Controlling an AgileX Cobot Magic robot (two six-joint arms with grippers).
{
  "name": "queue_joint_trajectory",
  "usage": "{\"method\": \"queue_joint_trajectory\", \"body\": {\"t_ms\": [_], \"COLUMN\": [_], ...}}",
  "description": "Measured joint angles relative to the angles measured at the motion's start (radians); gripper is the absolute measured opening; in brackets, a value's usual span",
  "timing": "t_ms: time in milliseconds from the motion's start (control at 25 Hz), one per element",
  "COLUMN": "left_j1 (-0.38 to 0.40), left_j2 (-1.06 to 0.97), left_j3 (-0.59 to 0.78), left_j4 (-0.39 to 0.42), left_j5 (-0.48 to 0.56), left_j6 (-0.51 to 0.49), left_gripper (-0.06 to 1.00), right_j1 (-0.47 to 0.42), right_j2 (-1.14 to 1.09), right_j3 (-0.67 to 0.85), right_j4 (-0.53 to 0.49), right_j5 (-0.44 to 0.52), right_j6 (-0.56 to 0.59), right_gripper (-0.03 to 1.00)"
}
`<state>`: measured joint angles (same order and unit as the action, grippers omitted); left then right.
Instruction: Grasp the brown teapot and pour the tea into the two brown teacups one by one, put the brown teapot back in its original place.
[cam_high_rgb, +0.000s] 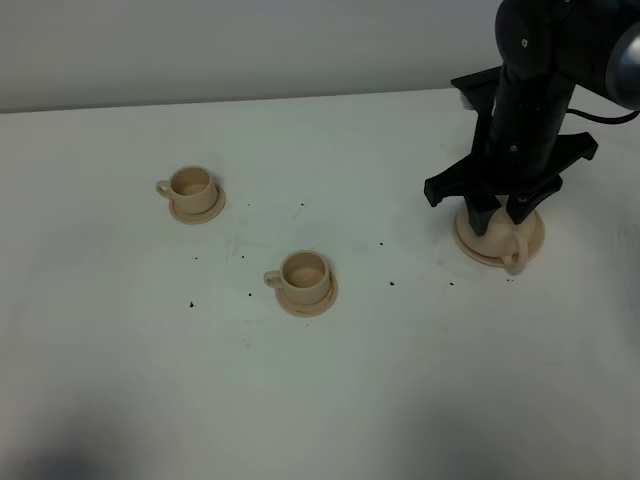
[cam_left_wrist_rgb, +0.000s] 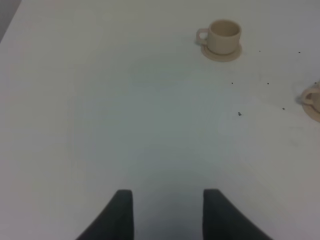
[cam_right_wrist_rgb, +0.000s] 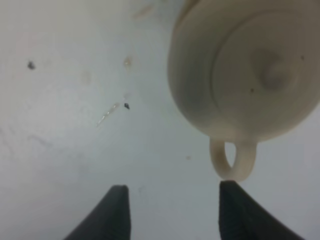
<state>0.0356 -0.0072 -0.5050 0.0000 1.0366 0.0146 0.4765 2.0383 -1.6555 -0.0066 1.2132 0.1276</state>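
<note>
Exterior high view, read from its left side: the left arm is outside that picture. Only its wrist camera shows the left fingers (cam_left_wrist_rgb: 122, 216), spread apart over bare table (cam_left_wrist_rgb: 100, 110) with nothing between them.

One teacup (cam_high_rgb: 190, 187) sits on its saucer at about 10 o'clock from the table's middle, with its handle pointing to 9 o'clock. The second teacup (cam_high_rgb: 305, 272) stands on its own saucer near the centre, at 4 o'clock from the first, handle also to 9 o'clock. I see no liquid in either.

Far over at 3 o'clock the brown teapot (cam_high_rgb: 492, 238) rests on its wide saucer (cam_high_rgb: 538, 232), well apart from both cups. The right fingers (cam_high_rgb: 481, 212) hang directly above it, open wide and gripping nothing. The loop handle (cam_high_rgb: 516, 256) juts toward 5 o'clock.

The right wrist camera gives me the relation that counts. The handle is not centred in the gap. It lies just at the tip of one finger (cam_right_wrist_rgb: 240, 210), while the other finger (cam_right_wrist_rgb: 117, 212) stands well clear over table.

I judge the grasp is not yet made. The right arm is plainly the nearer one, and it needs a sideways shift toward the handle before closing.
</note>
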Motion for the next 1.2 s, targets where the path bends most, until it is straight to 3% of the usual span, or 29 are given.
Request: {"method": "queue_joint_trajectory", "body": {"t_ms": [120, 280, 680, 1200], "left_j1": [0.000, 0.000, 0.000, 0.000], "left_j2": [0.000, 0.000, 0.000, 0.000], "left_j3": [0.000, 0.000, 0.000, 0.000], "left_j4": [0.000, 0.000, 0.000, 0.000], "left_j5": [0.000, 0.000, 0.000, 0.000], "left_j6": [0.000, 0.000, 0.000, 0.000], "left_gripper": [0.38, 0.38, 0.38, 0.38], "right_j1": [-0.034, -0.070, -0.094, -0.110], "right_j2": [0.000, 0.000, 0.077, 0.087], "right_j3": [0.000, 0.000, 0.000, 0.000], "right_j4": [0.024, 0.044, 0.046, 0.013], "right_j5": [0.000, 0.000, 0.000, 0.001], "right_j6": [0.073, 0.080, -0.087, -0.139], "right_gripper": [0.43, 0.43, 0.38, 0.34]}}
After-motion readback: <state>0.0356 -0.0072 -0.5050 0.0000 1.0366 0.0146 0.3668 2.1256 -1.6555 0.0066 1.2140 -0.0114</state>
